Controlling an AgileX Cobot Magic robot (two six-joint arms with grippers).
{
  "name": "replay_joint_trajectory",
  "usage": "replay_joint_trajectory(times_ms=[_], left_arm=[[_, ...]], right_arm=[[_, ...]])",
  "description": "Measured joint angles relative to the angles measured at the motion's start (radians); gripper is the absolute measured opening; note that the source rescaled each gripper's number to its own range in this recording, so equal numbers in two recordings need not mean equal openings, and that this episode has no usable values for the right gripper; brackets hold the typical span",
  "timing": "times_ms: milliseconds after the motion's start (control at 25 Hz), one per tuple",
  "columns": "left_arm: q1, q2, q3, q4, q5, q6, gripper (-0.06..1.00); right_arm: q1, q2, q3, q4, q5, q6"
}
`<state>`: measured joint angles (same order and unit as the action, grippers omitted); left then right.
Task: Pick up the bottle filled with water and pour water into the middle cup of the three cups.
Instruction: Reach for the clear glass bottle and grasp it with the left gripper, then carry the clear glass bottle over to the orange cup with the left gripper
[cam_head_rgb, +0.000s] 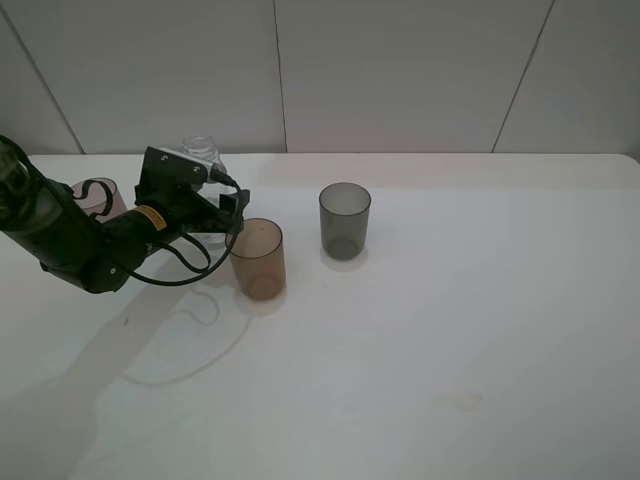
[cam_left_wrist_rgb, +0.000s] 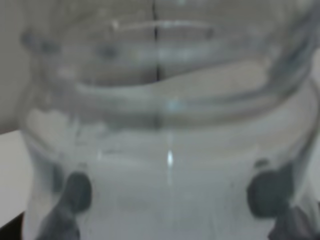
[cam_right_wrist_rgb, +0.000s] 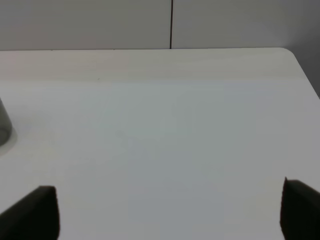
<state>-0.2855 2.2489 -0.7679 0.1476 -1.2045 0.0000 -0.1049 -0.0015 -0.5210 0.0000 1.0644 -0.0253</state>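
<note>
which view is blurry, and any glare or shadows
left wrist view: badly out of focus, the bottle sits too close and fills the frame, with one small bright glint; exterior high view: sharp, a soft grey shadow lies on the near left of the table; right wrist view: sharp, evenly lit.

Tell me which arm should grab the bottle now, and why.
Left. The left pincer straddles the bottle, open, with a finger on each side in the left wrist view. The right pincer is open too but faces only tabletop, with no bottle in its view.
</note>
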Motion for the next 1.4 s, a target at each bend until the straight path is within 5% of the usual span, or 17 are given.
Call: replay_joint_trajectory(times_ms=[80,120,160,200,1000,1120,1400], left_arm=[[0.000,0.001,0.000,0.001,0.001,0.000,0.84],[0.000,0.001,0.000,0.000,0.001,0.000,0.65],[0.000,0.001,0.000,-0.002,0.001,0.000,0.40],[0.000,0.001,0.000,-0.006,0.004,0.000,0.00],[0.000,-0.022,0.001,-0.022,0.037,0.000,0.01],[0.000,-0.091,0.002,-0.025,0.127,0.000,0.01],[-0.002,-0.338,0.004,-0.035,0.543,0.011,0.01]], right_arm=[[0.000,0.000,0.000,0.000,0.000,0.000],[0.000,0.000,0.000,0.000,0.000,0.000],[0.000,0.000,0.000,0.000,0.000,0.000],[0.000,0.000,0.000,0.000,0.000,0.000],[0.000,0.000,0.000,0.000,0.000,0.000],[0.000,0.000,0.000,0.000,0.000,0.000],[0.000,0.000,0.000,0.000,0.000,0.000]])
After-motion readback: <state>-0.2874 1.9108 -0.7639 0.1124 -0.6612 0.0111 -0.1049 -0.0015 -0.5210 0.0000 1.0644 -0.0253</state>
